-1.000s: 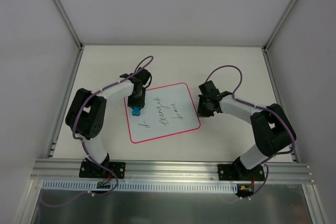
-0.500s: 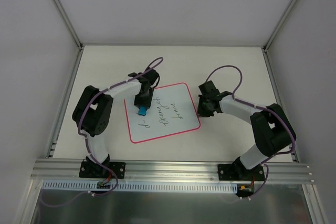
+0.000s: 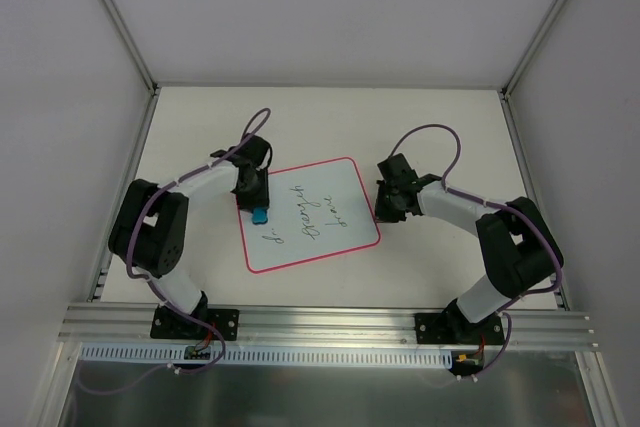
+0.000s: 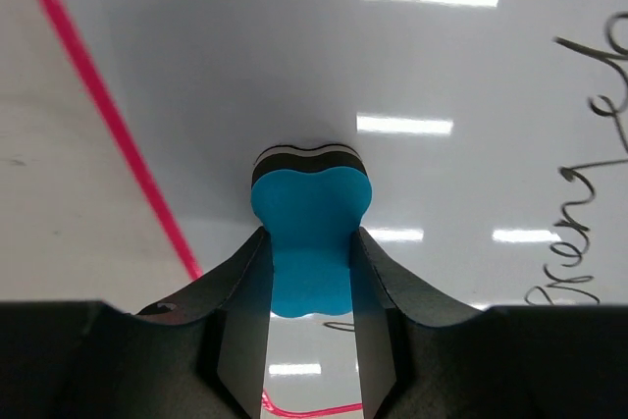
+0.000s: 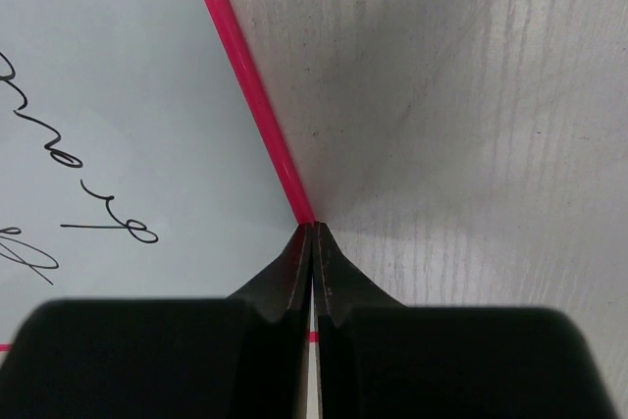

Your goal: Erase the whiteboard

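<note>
The whiteboard [image 3: 325, 237], white with a red-pink border, lies flat on the table with dark handwriting across its middle. My left gripper [image 3: 258, 209] is shut on a blue eraser [image 3: 259, 214] and holds it on the board near its left edge. In the left wrist view the eraser [image 4: 310, 233] sits between my fingers, pressed on the board [image 4: 294, 46], with writing [image 4: 589, 164] to the right. My right gripper [image 3: 385, 214] is shut, its tips on the board's right border [image 5: 250, 95]. The right gripper's tips [image 5: 312, 228] meet at the pink edge.
The pale table [image 3: 440, 137] surrounds the board, walled by white panels on three sides. A metal rail [image 3: 330, 322] runs along the near edge where both arm bases are bolted. Purple cables loop over both arms.
My left gripper with the eraser has moved left, back toward the board's left edge, after reaching further right half a second ago. The right arm has not moved.
</note>
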`<action>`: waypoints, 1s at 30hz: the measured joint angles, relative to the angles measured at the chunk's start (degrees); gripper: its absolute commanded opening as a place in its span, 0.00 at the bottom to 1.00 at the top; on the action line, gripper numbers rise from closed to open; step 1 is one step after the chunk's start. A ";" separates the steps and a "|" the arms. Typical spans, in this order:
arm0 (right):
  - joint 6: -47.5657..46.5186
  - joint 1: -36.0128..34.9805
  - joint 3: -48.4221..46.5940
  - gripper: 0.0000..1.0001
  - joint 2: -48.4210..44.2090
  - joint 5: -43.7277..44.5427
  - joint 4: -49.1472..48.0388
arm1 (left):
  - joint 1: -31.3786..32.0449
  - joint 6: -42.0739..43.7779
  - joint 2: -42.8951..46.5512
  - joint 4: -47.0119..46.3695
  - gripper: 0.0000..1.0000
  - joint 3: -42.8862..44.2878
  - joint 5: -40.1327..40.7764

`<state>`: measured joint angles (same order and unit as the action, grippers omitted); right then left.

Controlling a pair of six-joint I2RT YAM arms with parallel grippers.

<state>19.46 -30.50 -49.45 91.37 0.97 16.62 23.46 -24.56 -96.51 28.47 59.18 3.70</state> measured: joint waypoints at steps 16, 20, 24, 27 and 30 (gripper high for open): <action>0.00 -0.09 0.17 0.00 0.09 -0.13 -0.66 | 3.69 0.94 2.43 0.04 0.00 -3.08 1.20; 0.00 -0.09 0.17 0.00 0.11 -0.13 -0.66 | 11.08 -0.79 2.34 0.04 0.00 -3.08 0.57; 0.00 -0.09 0.17 0.00 0.11 -0.13 -0.66 | 13.60 -2.51 2.38 0.09 0.00 -3.19 0.26; 0.00 -0.09 0.15 0.00 0.11 -0.11 -0.66 | 12.02 -3.56 3.08 -0.20 0.00 -3.96 -0.63; 0.00 -0.09 0.17 0.00 0.11 -0.20 -0.81 | 8.81 -4.72 4.46 -0.81 0.00 -5.60 -2.36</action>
<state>19.46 -30.59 -49.28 91.48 0.78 15.81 32.27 -29.28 -92.05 27.66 53.58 1.34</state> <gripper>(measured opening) 0.009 0.326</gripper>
